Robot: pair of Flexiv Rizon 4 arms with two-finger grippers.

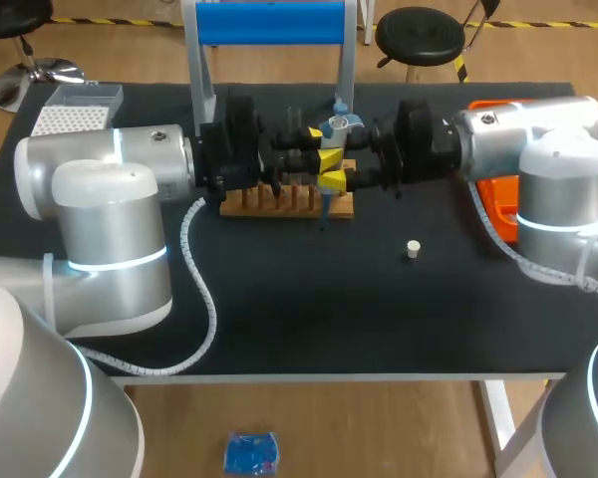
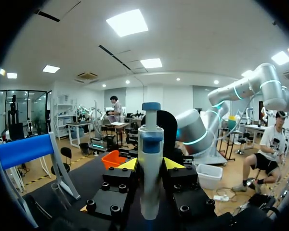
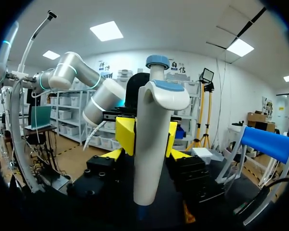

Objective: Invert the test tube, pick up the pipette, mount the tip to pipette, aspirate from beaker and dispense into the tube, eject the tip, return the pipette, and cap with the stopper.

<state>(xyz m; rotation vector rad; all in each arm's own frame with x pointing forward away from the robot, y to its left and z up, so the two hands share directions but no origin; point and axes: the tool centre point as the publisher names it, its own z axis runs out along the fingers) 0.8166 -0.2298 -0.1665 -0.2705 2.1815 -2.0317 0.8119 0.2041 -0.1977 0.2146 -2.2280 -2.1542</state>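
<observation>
Stopper [image 1: 413, 249] right of rack [image 1: 279, 204]; pipette [image 1: 337, 127] above rack

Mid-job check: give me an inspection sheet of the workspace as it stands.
Surface: black table.
Job's things: white pipette with blue plunger upright over wooden tube rack; small white stopper loose on table; white tip box back left.
Clutter: orange tray partly behind right arm.
Grippers: left gripper shut on pipette; right gripper opening, facing it, close.
Cables: white spiral-wrapped cable from left arm lies on table.
Surroundings: blue-barred stand behind rack.

An orange tray [image 1: 498, 209] lies at the right edge of the black table [image 1: 309, 309].
</observation>
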